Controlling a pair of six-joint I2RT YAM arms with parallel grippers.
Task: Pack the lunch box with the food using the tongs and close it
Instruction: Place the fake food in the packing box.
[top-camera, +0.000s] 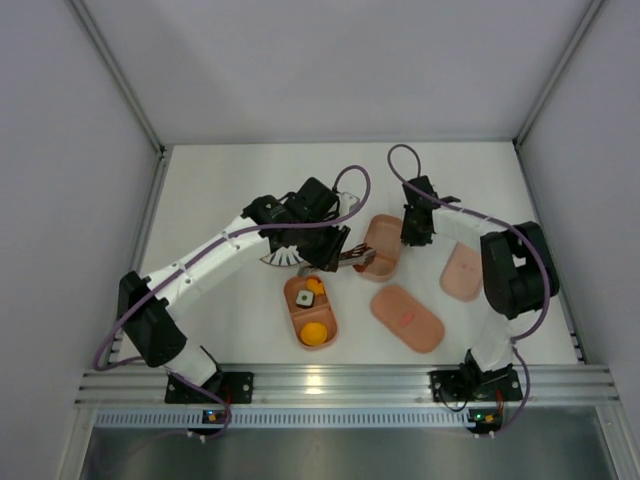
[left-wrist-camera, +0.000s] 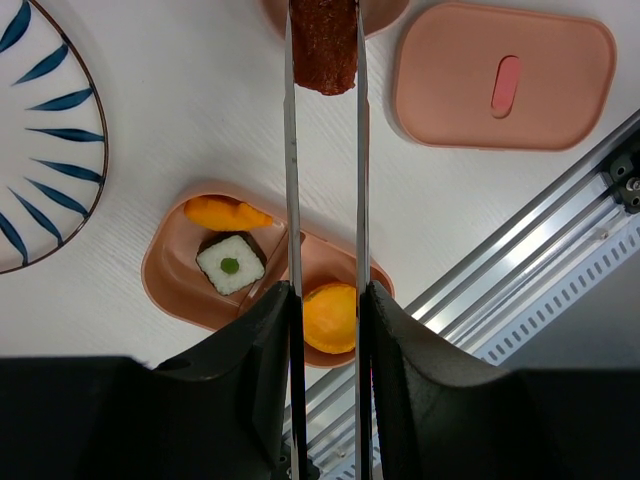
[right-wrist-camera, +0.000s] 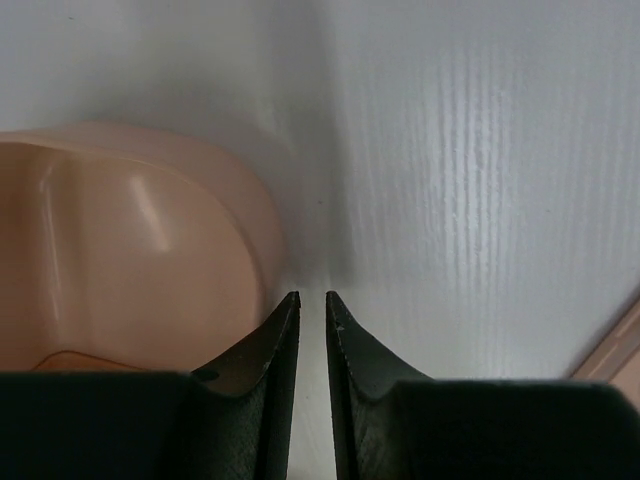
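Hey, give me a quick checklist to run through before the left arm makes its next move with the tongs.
1. Left gripper clamped on both arms of the tongs: ok.
2. Reddish-brown piece pinched between the tong tips: ok.
3. Piece over the far tray: ok, near its edge; which compartment, cannot tell.
4. Right gripper steadying that tray: cannot tell; its jaws are nearly together beside the rim, with nothing seen between them.
5. Lid with the red mark clear of that tray: ok, lying flat and apart from it.
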